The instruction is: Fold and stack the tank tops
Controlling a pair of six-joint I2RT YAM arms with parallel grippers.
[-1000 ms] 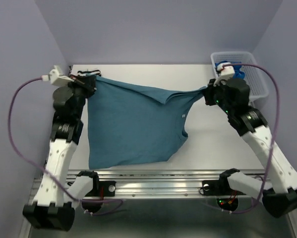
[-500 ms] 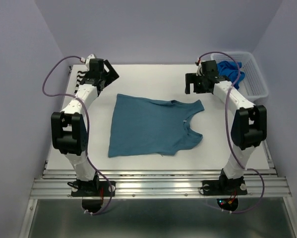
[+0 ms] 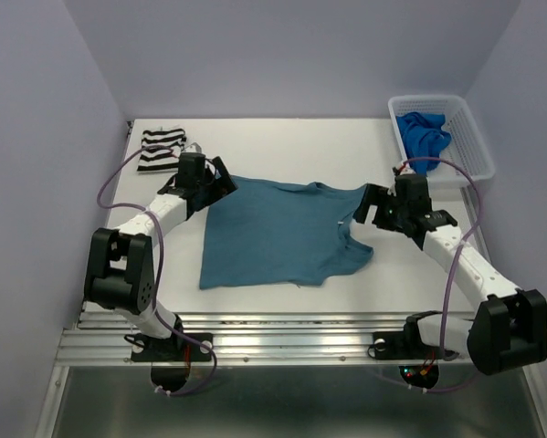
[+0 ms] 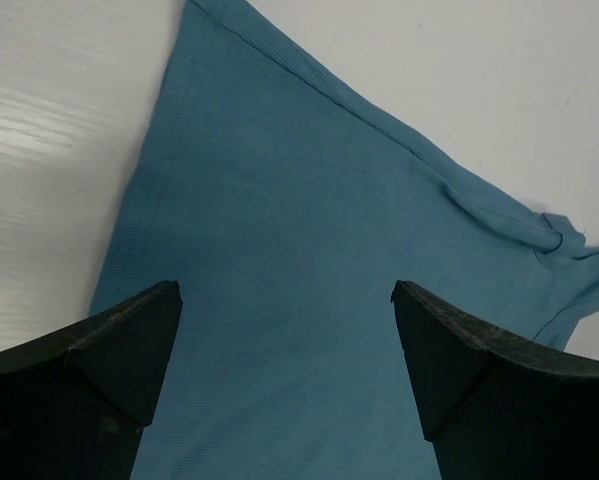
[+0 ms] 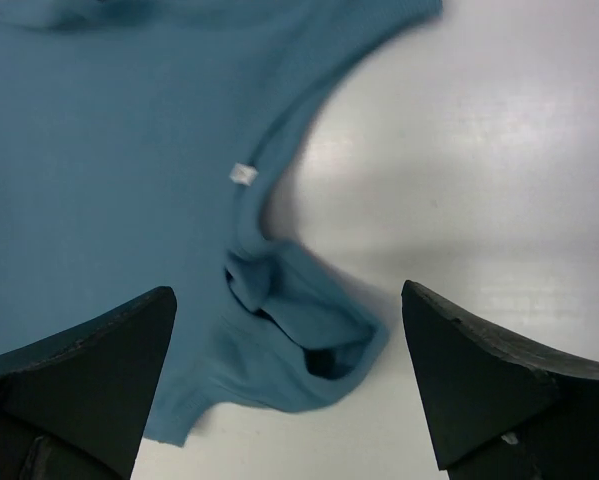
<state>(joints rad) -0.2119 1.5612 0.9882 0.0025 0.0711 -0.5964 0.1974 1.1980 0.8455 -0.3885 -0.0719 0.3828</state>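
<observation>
While my left claw (image 3: 218,179) and right claw (image 3: 368,208) hang open over the teal top (image 3: 278,235) lying flat at centre, I should pinch its near right strap with my right claw.

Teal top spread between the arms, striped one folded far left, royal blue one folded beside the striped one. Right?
No: the royal blue top lies bunched in the white basket at the far right, per the top external view. The teal top and striped top are as you say.
</observation>
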